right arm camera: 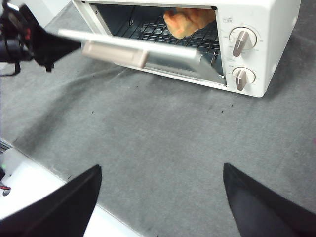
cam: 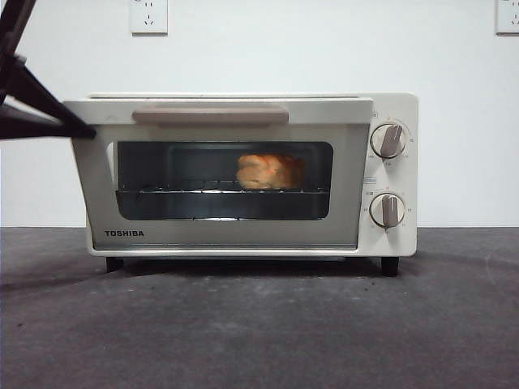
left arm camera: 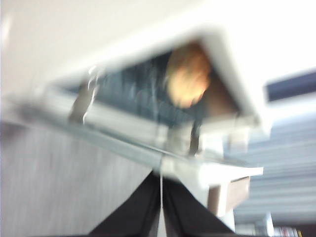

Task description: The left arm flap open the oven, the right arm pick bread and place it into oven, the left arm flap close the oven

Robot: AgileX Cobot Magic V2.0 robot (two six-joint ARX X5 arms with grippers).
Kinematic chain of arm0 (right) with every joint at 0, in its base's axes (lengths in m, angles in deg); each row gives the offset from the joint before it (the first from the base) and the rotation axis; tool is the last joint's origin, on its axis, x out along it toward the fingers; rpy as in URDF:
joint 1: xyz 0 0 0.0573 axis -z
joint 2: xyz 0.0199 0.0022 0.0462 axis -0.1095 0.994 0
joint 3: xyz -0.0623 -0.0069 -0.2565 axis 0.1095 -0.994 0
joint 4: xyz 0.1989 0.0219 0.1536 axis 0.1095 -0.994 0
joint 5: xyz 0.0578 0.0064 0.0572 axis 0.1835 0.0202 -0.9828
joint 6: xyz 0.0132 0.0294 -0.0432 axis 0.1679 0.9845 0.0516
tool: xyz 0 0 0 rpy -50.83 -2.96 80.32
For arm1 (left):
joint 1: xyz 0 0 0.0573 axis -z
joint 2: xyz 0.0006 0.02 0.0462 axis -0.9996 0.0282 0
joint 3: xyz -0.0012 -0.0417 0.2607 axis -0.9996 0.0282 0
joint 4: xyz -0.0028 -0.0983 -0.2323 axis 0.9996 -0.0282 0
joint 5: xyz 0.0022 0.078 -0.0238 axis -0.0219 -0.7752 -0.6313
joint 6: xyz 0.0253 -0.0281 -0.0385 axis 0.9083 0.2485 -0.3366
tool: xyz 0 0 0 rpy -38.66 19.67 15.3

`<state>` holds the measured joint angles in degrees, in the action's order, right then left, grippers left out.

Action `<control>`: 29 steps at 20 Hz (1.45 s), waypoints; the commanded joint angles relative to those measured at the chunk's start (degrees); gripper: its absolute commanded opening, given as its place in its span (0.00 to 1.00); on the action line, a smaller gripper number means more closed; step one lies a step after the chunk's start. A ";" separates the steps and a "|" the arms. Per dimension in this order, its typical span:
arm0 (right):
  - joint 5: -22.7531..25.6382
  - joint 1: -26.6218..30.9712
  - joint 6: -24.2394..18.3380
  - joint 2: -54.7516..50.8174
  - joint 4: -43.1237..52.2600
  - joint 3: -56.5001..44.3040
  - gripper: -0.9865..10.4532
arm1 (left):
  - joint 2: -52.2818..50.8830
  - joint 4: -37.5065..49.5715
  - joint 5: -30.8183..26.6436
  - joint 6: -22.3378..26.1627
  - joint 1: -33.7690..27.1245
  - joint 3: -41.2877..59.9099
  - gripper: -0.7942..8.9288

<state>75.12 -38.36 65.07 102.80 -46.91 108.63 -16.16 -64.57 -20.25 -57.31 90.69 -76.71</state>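
The cream-white oven stands on the grey table. Its glass door is partly open and tilts forward at the top, with the tan handle on its upper edge. The golden bread lies on the wire rack inside, right of centre; it also shows in the left wrist view and the right wrist view. My left gripper is shut, its tip against the door's upper left corner. My right gripper is open and empty, held back over the table in front of the oven.
Two round knobs sit on the oven's right panel. Wall sockets are on the white wall behind. The table's white front edge shows in the right wrist view.
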 commanded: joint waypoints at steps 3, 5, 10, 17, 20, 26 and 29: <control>0.22 -0.61 0.61 0.22 0.46 1.01 0.43 | 0.42 5.11 -3.02 -6.03 -0.11 -1.64 0.09; 0.24 -0.61 0.59 0.22 0.46 1.01 0.43 | 0.39 5.07 -2.82 -6.10 -0.09 -2.03 0.09; 3.02 -0.61 0.28 0.22 0.79 1.01 0.43 | -1.09 4.94 2.91 -1.73 -0.04 -4.20 0.09; 5.90 -0.61 -2.27 0.22 4.11 1.01 0.43 | -11.19 -4.76 5.90 11.76 0.11 -8.44 0.09; 6.23 -0.61 -3.67 0.22 6.69 1.01 0.43 | -16.26 -14.69 4.09 20.28 0.74 -10.99 0.09; 6.19 -0.61 -8.57 0.24 10.97 1.01 0.43 | -24.30 -38.47 -6.78 37.00 3.54 -18.82 0.09; 6.19 -0.61 -9.51 0.24 11.15 1.01 0.43 | -26.01 -46.56 -12.02 42.18 5.70 -22.86 0.09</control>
<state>81.21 -38.36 57.33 102.80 -36.33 108.63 -42.34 -109.35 -31.04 -21.92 95.98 -97.96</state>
